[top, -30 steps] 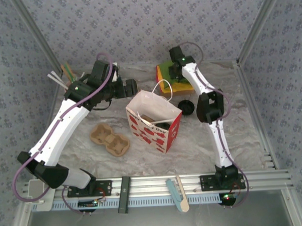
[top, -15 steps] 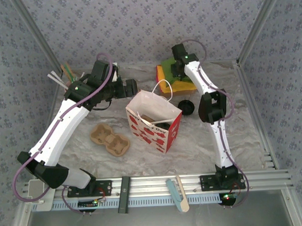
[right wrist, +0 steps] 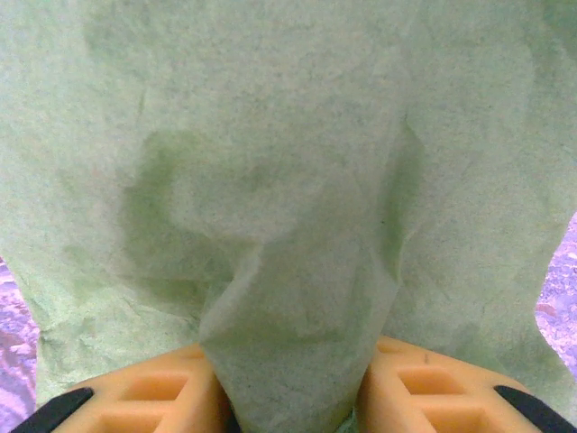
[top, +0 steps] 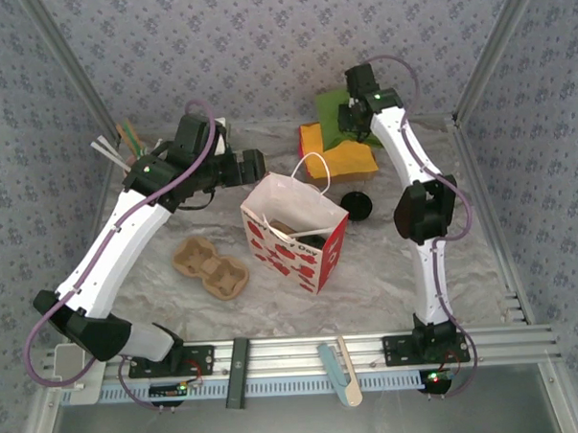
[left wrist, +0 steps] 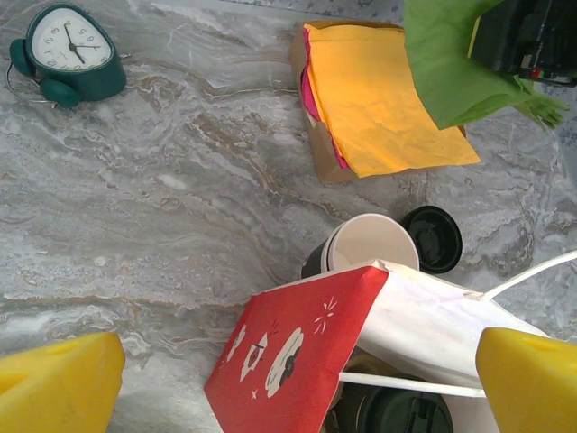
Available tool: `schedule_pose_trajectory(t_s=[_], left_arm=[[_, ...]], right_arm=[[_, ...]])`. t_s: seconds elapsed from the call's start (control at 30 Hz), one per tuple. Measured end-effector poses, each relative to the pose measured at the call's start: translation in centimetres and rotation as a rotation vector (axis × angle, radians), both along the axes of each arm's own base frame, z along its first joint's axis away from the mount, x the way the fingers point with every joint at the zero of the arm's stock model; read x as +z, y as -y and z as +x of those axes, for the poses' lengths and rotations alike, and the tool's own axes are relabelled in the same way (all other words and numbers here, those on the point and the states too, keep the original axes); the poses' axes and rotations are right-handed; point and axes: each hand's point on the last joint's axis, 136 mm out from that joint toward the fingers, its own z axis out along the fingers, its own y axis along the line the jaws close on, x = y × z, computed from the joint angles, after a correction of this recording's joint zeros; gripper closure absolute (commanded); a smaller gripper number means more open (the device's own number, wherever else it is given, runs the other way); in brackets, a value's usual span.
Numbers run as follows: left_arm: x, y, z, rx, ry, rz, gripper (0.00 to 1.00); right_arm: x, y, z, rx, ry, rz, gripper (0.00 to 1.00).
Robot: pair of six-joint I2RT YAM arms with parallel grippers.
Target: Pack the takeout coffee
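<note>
My right jaws pinch a green napkin (right wrist: 270,180), held above the napkin stack (top: 342,159), maybe for the paper bag (top: 305,259). My left jaws hang spread wide near the coffee cup (left wrist: 370,245).

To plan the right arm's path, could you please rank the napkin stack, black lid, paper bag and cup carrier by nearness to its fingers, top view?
1. Napkin stack, beside the right gripper.
2. Black lid, right of the bag.
3. Paper bag, centre.
4. Cup carrier, front left.

The napkin (right wrist: 270,180) looked like soft, matt, creased paper; the bag (left wrist: 288,352) was smooth paper, the lid (left wrist: 433,239) smooth plastic, the tabletop (left wrist: 180,198) smooth and marble-patterned.
</note>
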Motion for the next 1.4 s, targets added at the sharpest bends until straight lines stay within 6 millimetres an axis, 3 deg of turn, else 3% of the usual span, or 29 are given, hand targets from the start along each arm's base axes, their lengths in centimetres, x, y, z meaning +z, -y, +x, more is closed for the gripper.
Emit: schedule_pose_trajectory(t_s=[0.33, 0.47, 0.6, 0.83, 1.0, 1.17, 1.4], left_arm=[[-0.4, 0.0, -0.3, 0.001, 0.0, -0.009, 0.0], [-0.1, -0.1, -0.3, 0.0, 0.017, -0.023, 0.0], [0.1, -0.1, -0.5, -0.004, 0.036, -0.039, 0.0], [0.0, 0.1, -0.9, -0.02, 0.056, -0.068, 0.0], [0.0, -0.1, -1.2, -0.022, 0.068, -0.077, 0.0], [0.8, -0.7, -2.1, -0.023, 0.099, -0.097, 0.0], [1.5, -1.7, -3.4, -0.019, 0.134, -0.118, 0.0]], right_arm=[[1.5, -0.4, -1.8, 0.008, -0.01, 0.059, 0.63], [4.1, -0.7, -3.4, 0.026, 0.01, 0.108, 0.63], [8.2, -1.2, -5.7, 0.055, 0.052, 0.175, 0.63], [14.7, -2.3, -11.2, 0.123, 0.137, 0.246, 0.64], [17.9, -5.4, -16.3, 0.223, 0.194, 0.207, 0.63], [19.3, -9.5, -21.8, 0.35, 0.247, 0.062, 0.63], [18.7, -11.4, -25.7, 0.42, 0.287, -0.181, 0.61]])
